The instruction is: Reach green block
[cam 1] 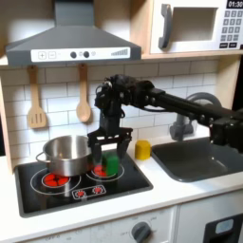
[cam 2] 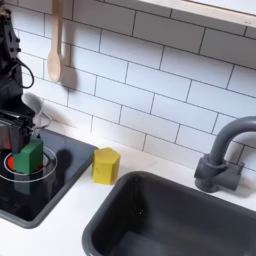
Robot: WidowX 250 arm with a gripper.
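Observation:
The green block is a small bright cube on the right burner of the black toy stove. In the second exterior view the green block sits on the red ring at the second exterior view's left edge. My gripper hangs low right over it, open, one finger on each side of the block's top. Whether a finger touches the block cannot be told. In the second exterior view the gripper is partly cut off by the frame edge, just above the block.
A steel pot stands at the back of the left burner, close to the gripper. A yellow block sits between stove and sink. The faucet and wooden utensils on the tiled wall stand behind.

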